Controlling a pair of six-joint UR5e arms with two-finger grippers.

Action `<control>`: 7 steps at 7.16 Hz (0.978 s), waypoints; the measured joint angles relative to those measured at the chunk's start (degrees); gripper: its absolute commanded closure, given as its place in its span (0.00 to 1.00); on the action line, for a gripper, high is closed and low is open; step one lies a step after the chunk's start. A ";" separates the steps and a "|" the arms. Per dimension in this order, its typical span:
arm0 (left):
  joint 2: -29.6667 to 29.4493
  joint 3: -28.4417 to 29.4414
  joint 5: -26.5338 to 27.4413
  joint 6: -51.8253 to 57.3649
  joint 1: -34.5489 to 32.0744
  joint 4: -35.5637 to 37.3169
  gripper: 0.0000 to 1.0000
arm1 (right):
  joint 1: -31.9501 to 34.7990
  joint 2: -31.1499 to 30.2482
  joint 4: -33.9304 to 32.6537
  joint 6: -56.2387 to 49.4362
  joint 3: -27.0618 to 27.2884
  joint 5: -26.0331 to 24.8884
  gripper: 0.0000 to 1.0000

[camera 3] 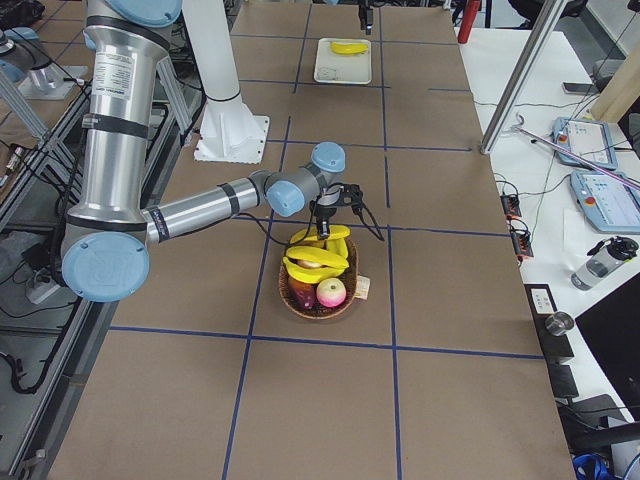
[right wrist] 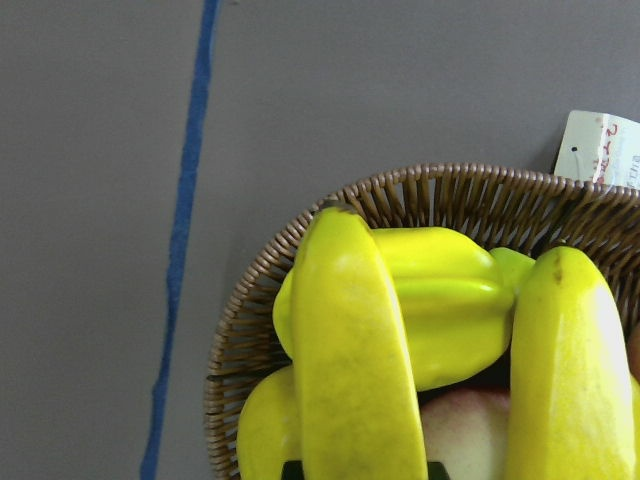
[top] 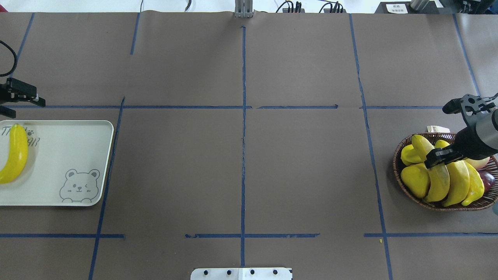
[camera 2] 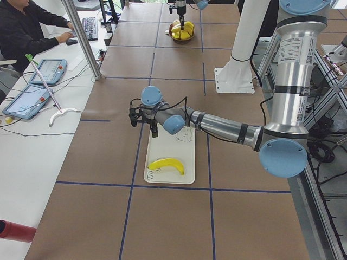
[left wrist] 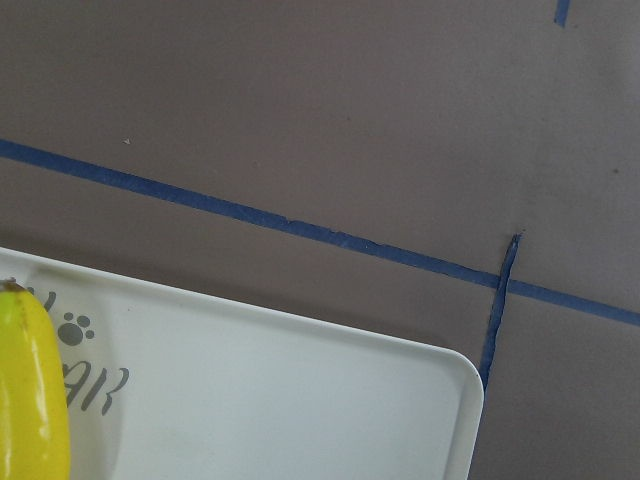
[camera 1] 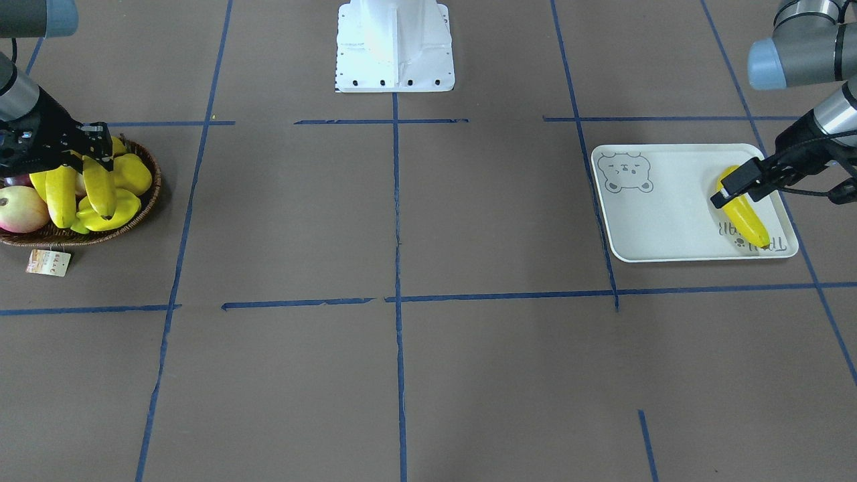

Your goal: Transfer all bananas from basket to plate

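Observation:
A wicker basket [top: 397, 171] at the table's right end holds three yellow bananas [top: 457, 182] among other fruit. My right gripper [top: 439, 158] is down in the basket. Its fingers hug the sides of one banana [right wrist: 350, 350], which still lies on the pile, so it looks shut on that banana. The white bear-print plate [top: 58, 155] is at the left end with one banana [top: 15, 153] lying on it. My left gripper [top: 21, 105] hovers open and empty above the plate's far edge, clear of that banana [camera 1: 743, 217].
The basket also holds ridged yellow starfruit [top: 415, 179], a pink-white round fruit [camera 1: 23, 207] and a dark purple fruit [top: 486, 179]. A paper tag [camera 1: 48, 262] lies beside the basket. The white robot base [camera 1: 395, 47] stands mid-table. An operator [camera 2: 21, 27] sits beyond the table.

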 measured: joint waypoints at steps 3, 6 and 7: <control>0.00 0.02 -0.08 0.00 0.00 0.03 0.00 | 4.48 -0.05 -0.67 -0.18 3.86 6.08 0.98; -0.26 0.13 -0.11 0.00 0.05 0.03 0.00 | 5.77 3.65 -0.64 0.60 5.22 8.85 0.98; -0.49 0.10 -0.20 -0.12 0.11 0.01 0.00 | 5.32 6.96 -0.64 2.12 4.97 9.49 0.98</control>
